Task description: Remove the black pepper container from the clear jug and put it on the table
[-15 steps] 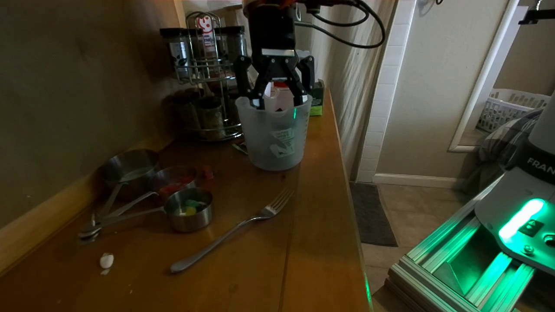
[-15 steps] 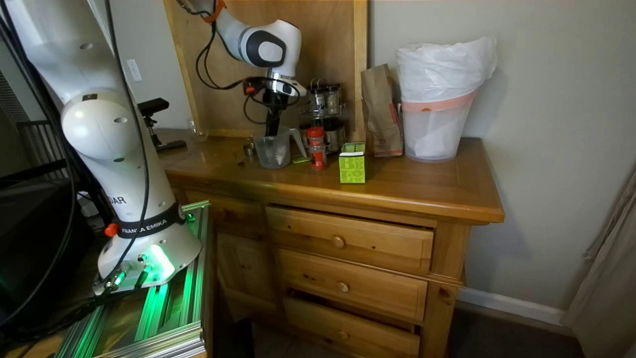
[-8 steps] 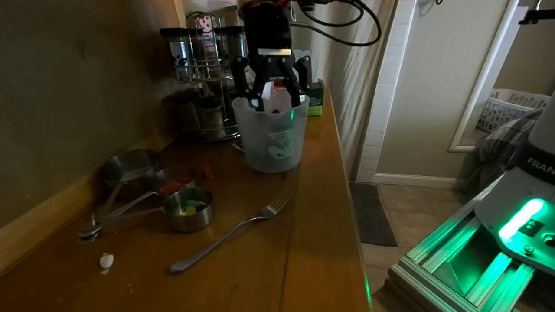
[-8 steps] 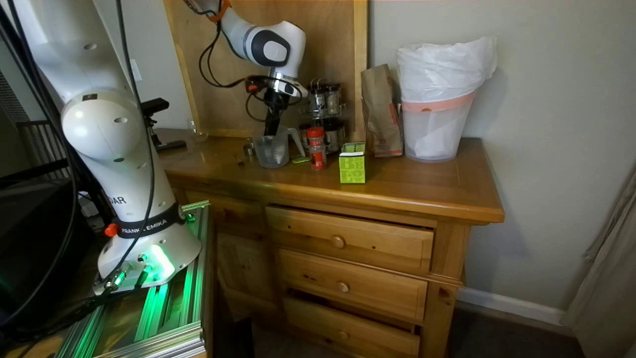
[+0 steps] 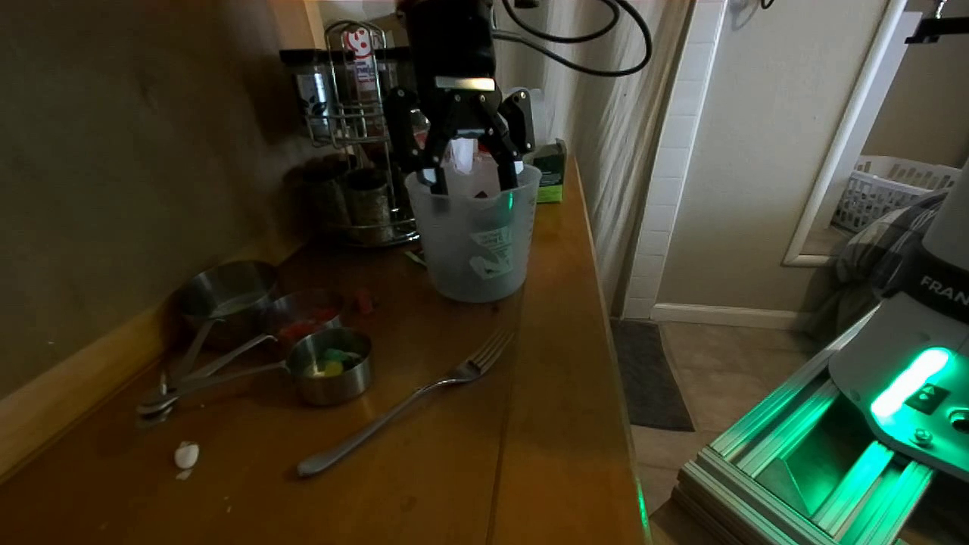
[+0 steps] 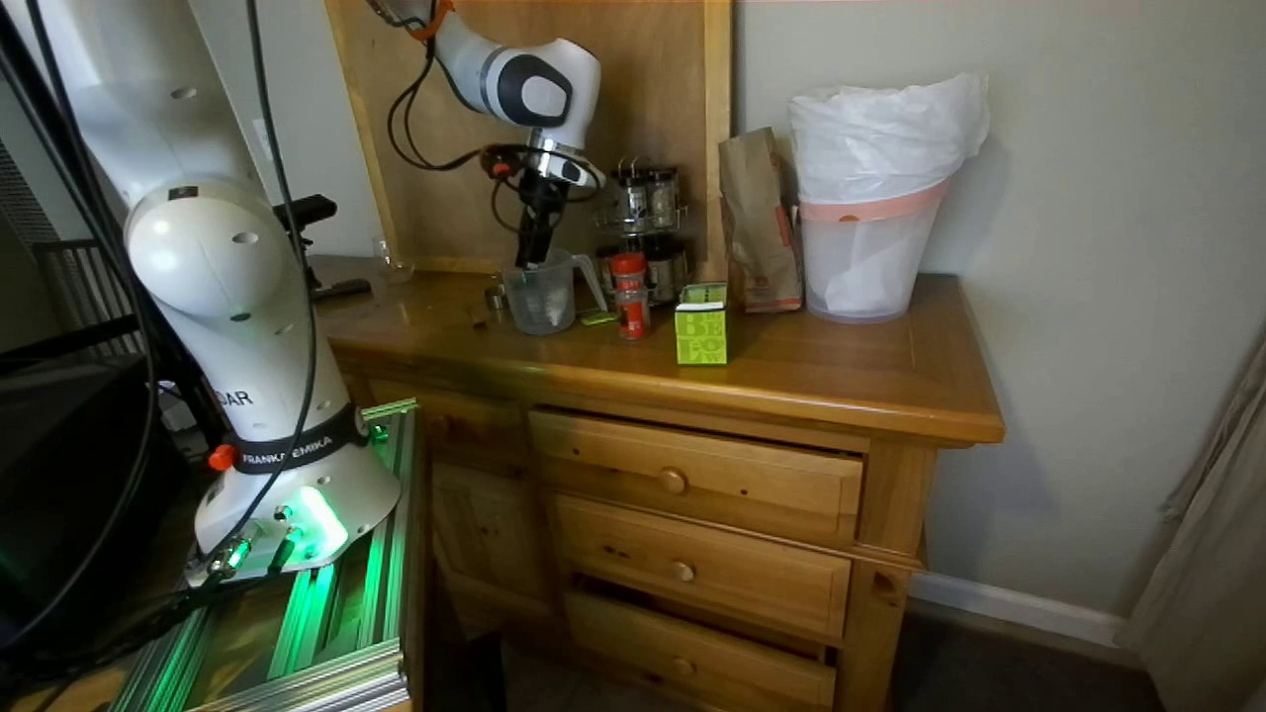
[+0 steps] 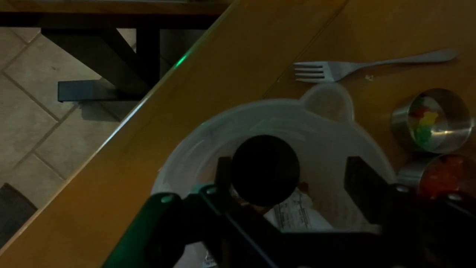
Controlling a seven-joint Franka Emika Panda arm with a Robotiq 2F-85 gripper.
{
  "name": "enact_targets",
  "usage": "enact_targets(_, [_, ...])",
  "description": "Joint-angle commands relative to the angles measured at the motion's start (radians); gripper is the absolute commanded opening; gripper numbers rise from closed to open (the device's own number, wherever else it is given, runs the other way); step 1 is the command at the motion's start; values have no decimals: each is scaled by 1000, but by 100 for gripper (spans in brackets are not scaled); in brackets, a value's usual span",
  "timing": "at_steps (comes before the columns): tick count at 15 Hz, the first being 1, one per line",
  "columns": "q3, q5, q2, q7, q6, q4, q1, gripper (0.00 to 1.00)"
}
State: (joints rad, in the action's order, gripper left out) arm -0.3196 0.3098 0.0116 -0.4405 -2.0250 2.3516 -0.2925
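We have the gripper [image 5: 473, 182] pointing down at the mouth of the translucent plastic jug [image 5: 458, 246], fingers [image 7: 356, 173] spread well apart and gripping nothing. Tips look roughly level with the rim in both exterior views; we can't tell how far in they reach. Black pepper container [image 7: 265, 170] is inside the jug: from the wrist view we get just its round black top, between the fingers, close by one and well apart from the other. Contact with the nearer finger we can't call. White printed packet [image 7: 297, 214] shares the jug, partly hidden by the gripper.

Jug stands upright on the wooden table [image 5: 575, 454], handle on the side of the red-capped shaker [image 6: 632, 302]; green box [image 6: 701, 336] sits just past that. On the spout side we see a metal fork [image 7: 340, 69], tines end nearest the jug, plus metal measuring cups [image 5: 333, 387], one with green and yellow pieces, another with something red. Wire spice rack [image 5: 359, 140] and its jars [image 5: 312, 91] stand behind the shaker; brown paper bag [image 6: 757, 227] and white-lined bin [image 6: 860, 257] are further along
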Motion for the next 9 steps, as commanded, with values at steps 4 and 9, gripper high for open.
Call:
enact_targets(4, [-9, -83, -34, -54, 97, -39, -22, 78])
enact_targets(9, [-6, -156, -57, -57, 91, -43, -22, 79])
